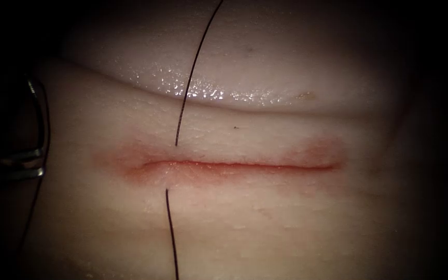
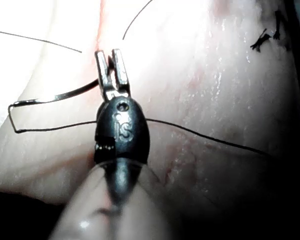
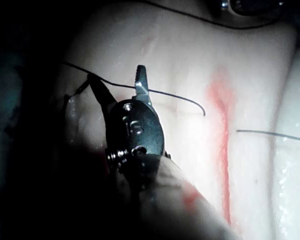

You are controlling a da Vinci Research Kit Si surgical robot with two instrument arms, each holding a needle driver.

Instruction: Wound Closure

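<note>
The tissue [image 1: 286, 223] has a horizontal cut [image 1: 234, 166] ringed with red fluid. Dark thread [image 1: 190, 78] comes down from the top, enters the tissue just above the cut's left part, comes out below it and runs to the lower edge. Beyond the cut's left end, my left tool [image 1: 41, 162] [image 2: 111, 57] is shut on the curved needle [image 1: 41, 119] [image 2: 55, 97] near one end. The needle is out of the tissue, with thread trailing from its far end. My right tool [image 3: 115, 73] stands open above the tissue, a strand of thread [image 3: 175, 95] running between its jaws.
A wet, shiny fold of tissue [image 1: 224, 96] rises behind the cut. Short cut ends of thread [image 2: 262, 40] lie on the tissue away from the left tool. The cut [image 3: 222, 150] runs beside the right tool as a red line.
</note>
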